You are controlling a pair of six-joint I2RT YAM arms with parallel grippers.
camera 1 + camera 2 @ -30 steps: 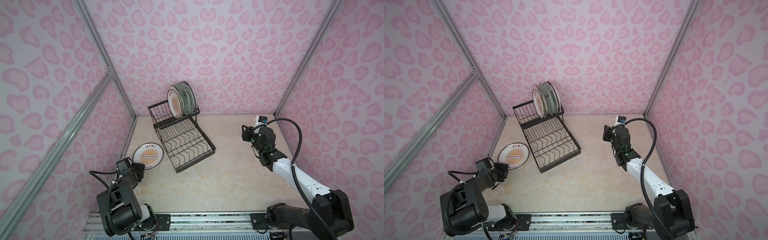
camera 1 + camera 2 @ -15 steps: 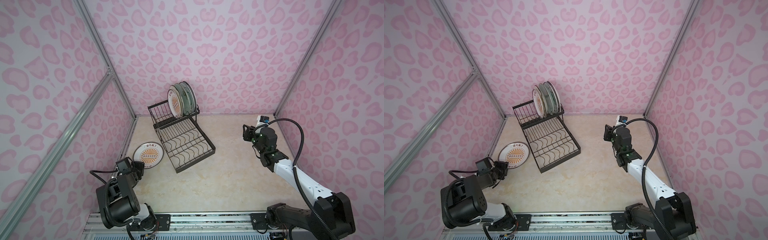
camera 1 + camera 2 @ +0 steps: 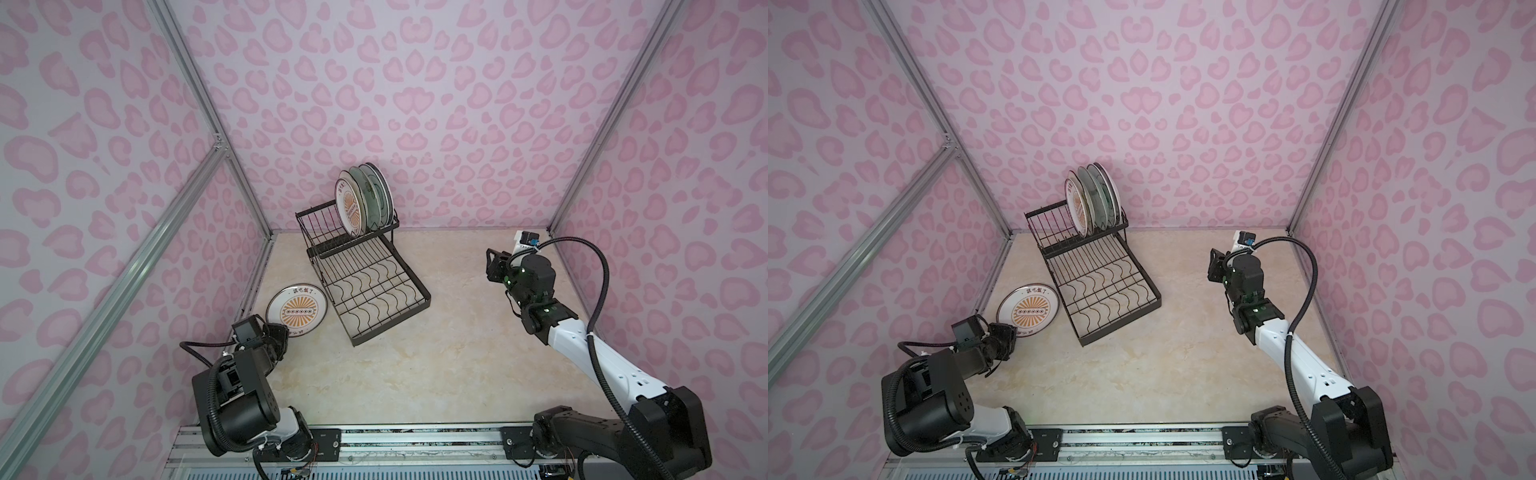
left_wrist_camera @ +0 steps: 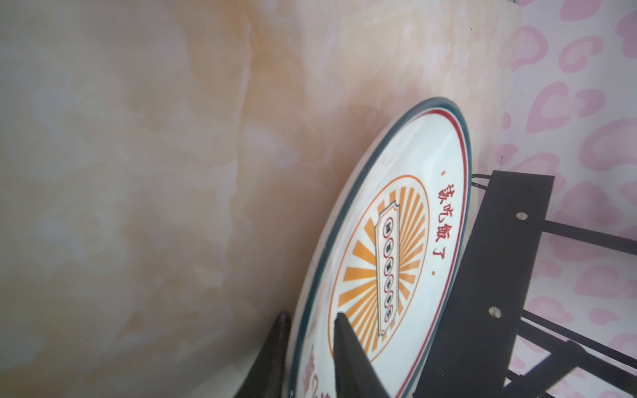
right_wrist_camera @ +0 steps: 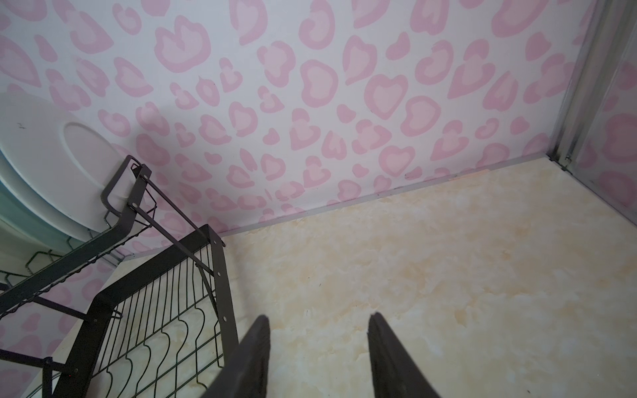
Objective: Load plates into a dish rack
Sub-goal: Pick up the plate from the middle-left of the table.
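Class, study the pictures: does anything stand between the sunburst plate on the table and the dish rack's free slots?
Nothing visible does. The sunburst plate lies beside the dish rack, whose lower tray is bare; the racked plates fill one end of the upper tier.

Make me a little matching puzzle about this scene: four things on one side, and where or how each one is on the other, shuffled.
1 loose sunburst plate
2 racked plates
3 left tool
4 right tool

a open, holding nothing
b standing on edge in the rack's upper tier
c lying on the table beside the rack
d astride the loose plate's rim

Pairs: 1c, 2b, 3d, 4a
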